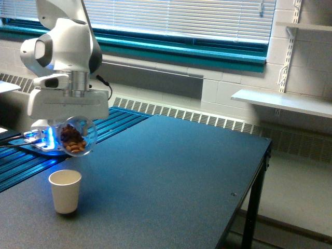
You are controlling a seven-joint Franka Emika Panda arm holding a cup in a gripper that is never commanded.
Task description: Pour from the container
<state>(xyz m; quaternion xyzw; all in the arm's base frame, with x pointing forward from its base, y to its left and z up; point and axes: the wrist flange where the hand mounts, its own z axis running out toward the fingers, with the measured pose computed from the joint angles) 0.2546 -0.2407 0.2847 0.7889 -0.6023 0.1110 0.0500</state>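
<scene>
End effector (74, 129): I see it under the white wrist block, clamped on the container; fingers mostly hidden behind the cup, so I can't read exactly how the jaws sit.
Container (75, 137): clear round plastic cup, held in the air above the bench, near the bench's far corner at the exterior view's left. I read it as tipped over sideways, but which way the mouth faces I can't tell.
Contents (73, 142): brown nut-like bits, piled in the lower part of the container, all inside as far as I can see.
Paper cup (65, 191): white, opaque, upright on the bench, open mouth up. It sits below the container and slightly to the exterior view's left of it, with a clear air gap between the two. Inside of it not visible to me.
Arm (62, 46): white Panda, wrist pointing nearly level over the bench's left edge in the exterior view.
Arm base (44, 140): on a mount beyond the bench's far-left corner, blue light glowing there.
Bench (181, 176): dark top, bare across the middle and the exterior view's right side.
Background: window blinds (181, 15), radiator grille under them, wall shelf (282, 101) at the exterior view's right.
</scene>
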